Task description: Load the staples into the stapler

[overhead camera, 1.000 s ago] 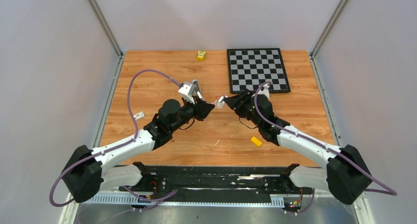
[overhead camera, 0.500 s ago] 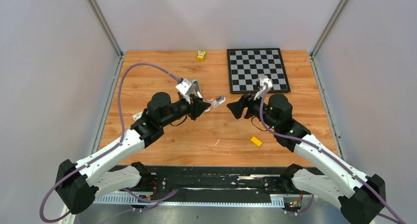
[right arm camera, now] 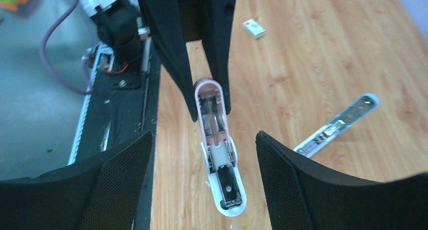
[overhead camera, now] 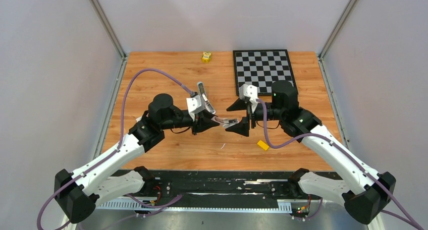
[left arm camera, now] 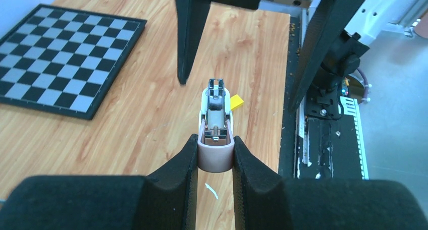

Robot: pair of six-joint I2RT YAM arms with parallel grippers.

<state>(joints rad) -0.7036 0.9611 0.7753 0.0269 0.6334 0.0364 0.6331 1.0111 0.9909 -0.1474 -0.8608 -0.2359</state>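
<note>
Presently: left hand (left arm camera: 214,140) is clamped on the rounded rear end of the stapler (right arm camera: 218,139), holding it above the tabletop (overhead camera: 166,58) with its nose toward the right arm. Right hand (right arm camera: 203,136) has its jaws apart, straddling the nose; no contact visible. The staples (right arm camera: 254,28) lie on the wood on the left arm's side, well apart from both hands. Neither hand has them.

Risks, as judged:
- Stapler is gripped at one end only, so an off-centre close by the right hand could twist or lever it loose.
- Its shell looks smooth, likely slippery.
- Staple block is small, flat and low. Fingers may skid over it or break the strip.

Materials:
- Stapler: pale pink glossy plastic, rounded ends, open metal channel down the middle.
- Staples: pale, flat, rectangular; ridges too small to tell.
- Tabletop: wood grain.
- Right hand's pads: black, mesh-textured.
</note>
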